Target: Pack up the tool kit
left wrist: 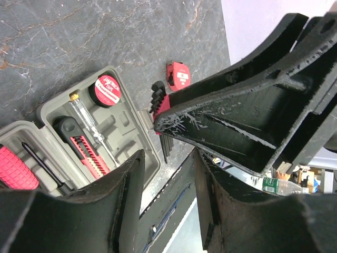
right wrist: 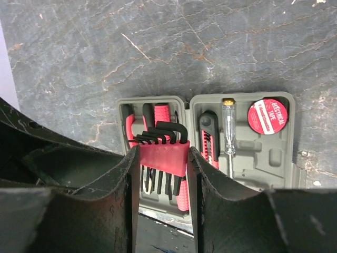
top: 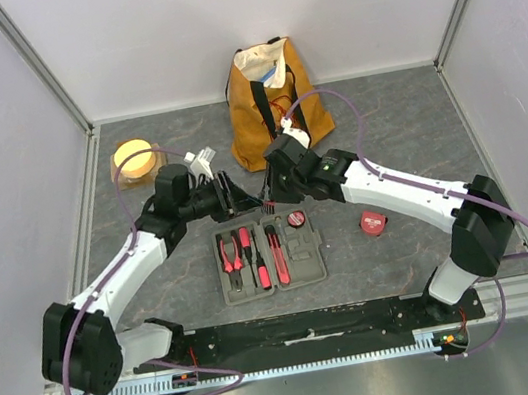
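Note:
The dark-grey case [top: 299, 257] lies open on the table and holds red pliers [top: 230, 254], a red-and-black knife [top: 277, 251], a clear-handled screwdriver [right wrist: 228, 129] and a red tape roll [right wrist: 268, 116]. My right gripper [right wrist: 161, 176] is shut on a red holder of black hex keys [right wrist: 160, 154], held above the case. It also shows in the left wrist view [left wrist: 159, 108]. My left gripper [left wrist: 168, 176] is open and empty, right beside the right gripper [top: 270, 194], above the case's far edge. A red tape measure [top: 373, 223] lies on the table right of the case.
A mustard-yellow tote bag [top: 274, 105] stands at the back centre. A round yellow-topped block [top: 134, 160] sits at the back left. Grey walls close in the sides and back.

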